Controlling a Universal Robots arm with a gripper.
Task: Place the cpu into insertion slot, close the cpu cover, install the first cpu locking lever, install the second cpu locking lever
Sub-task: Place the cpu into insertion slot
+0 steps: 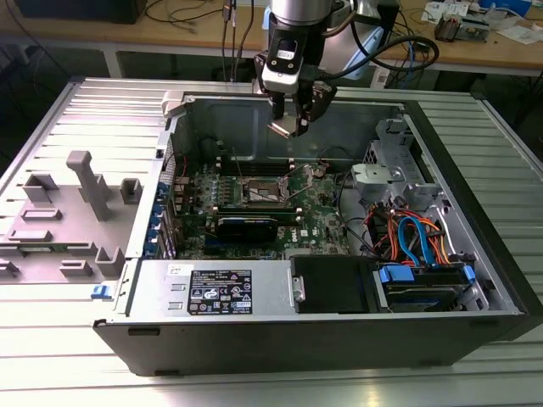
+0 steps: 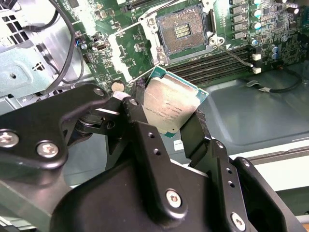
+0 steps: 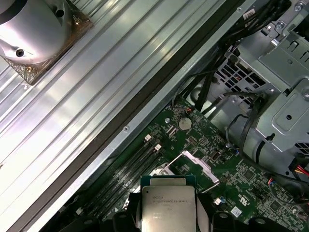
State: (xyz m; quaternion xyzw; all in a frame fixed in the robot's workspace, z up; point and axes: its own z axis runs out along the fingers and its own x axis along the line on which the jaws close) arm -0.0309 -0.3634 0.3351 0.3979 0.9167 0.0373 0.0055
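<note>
Gripper (image 2: 165, 120) clamped on the cpu (image 2: 173, 101), hanging above the green motherboard (image 2: 104, 29).
First step in hand: the insertion slot (image 2: 185, 31) lies open and bare, well apart; seating likely calls for squaring the tilted cpu over it.

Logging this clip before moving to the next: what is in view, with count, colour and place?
computer case: one, grey-black, open, on the ribbed table
circuit board: one, green, inside the case
insertion slot: one, dark centre with silvery rim, mid-board, empty
cpu cover: one, silvery, open
memory slots: several, black, beside the slot
cables: bundle, blue and orange, case's exterior-view right
fixture: one, grey, on the table, exterior view's left
cpu: one, silvery on green, above the board
gripper: one, black, shut on the cpu
</note>
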